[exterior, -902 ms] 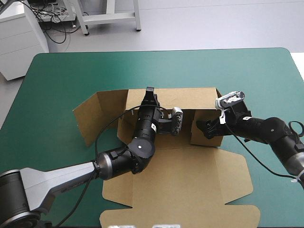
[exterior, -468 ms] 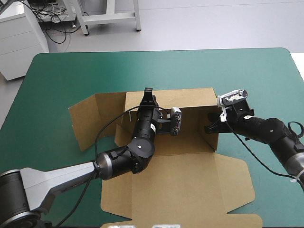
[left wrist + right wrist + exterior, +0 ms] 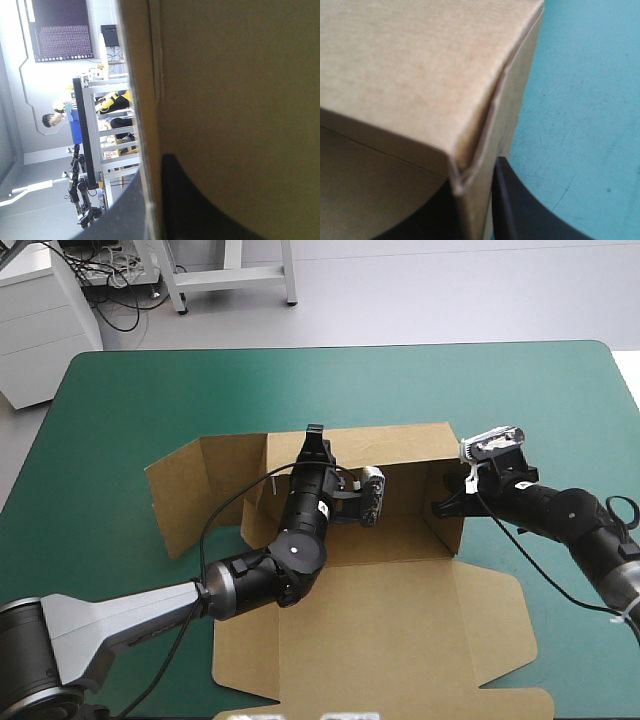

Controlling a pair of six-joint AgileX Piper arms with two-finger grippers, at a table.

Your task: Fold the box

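Observation:
The brown box (image 3: 390,610) lies mid-table, its lid flat toward the near edge. Its back wall (image 3: 395,445) stands raised, and a side flap (image 3: 195,490) angles outward at the left. My left gripper (image 3: 315,435) reaches over the box floor and is shut on the back wall's top edge; in the left wrist view the board (image 3: 240,100) runs between its black fingers (image 3: 155,167). My right gripper (image 3: 442,506) is shut on the upright right side wall (image 3: 448,530). In the right wrist view that wall's folded corner (image 3: 465,175) sits between the fingers (image 3: 481,172).
The teal-green cover (image 3: 520,390) shows beyond the back wall and on both sides of the box. The flat lid's front flap (image 3: 400,705) reaches close to the table's near edge.
My right gripper went from open to shut on the right side wall, which swung outward and now stands upright. The left flap shifted slightly outward. My left gripper kept its hold.

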